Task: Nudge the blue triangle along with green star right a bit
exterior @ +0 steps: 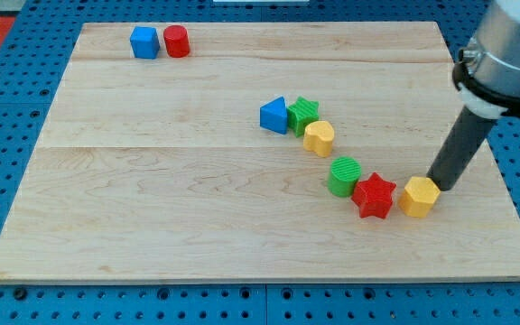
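Note:
The blue triangle (275, 116) lies near the board's middle, touching the green star (303, 112) on its right. A yellow heart (319, 137) sits just below-right of the star. My tip (437, 187) is far to the lower right, against the right side of a yellow hexagon (419, 196), well away from the triangle and star.
A green cylinder (344, 175) and a red star (374, 195) form a row with the yellow hexagon. A blue cube (144, 41) and a red cylinder (177, 41) sit at the view's top left. The wooden board (152, 208) rests on a blue perforated table.

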`<state>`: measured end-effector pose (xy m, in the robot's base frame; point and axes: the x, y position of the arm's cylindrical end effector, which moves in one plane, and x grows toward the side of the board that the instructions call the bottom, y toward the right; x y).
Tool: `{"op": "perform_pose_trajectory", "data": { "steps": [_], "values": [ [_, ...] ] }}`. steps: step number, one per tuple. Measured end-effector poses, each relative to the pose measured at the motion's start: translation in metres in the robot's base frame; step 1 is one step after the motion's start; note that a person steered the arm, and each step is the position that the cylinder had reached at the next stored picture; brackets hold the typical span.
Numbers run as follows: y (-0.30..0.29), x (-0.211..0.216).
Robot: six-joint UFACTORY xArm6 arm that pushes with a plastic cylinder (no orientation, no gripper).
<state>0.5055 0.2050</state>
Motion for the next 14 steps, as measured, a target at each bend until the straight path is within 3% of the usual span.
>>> {"op": "perform_pose_trajectory", "data": {
  "steps": [3, 5, 7, 8, 10, 13, 14],
  "values": [
    [-0.004, 0.003],
    [-0.014, -0.078],
    [-0.082, -0.18],
    [-0.144, -0.18],
    [-0.21, -0.16],
    [-0.21, -0.13],
    [-0.199, -0.137]
  ]
}}
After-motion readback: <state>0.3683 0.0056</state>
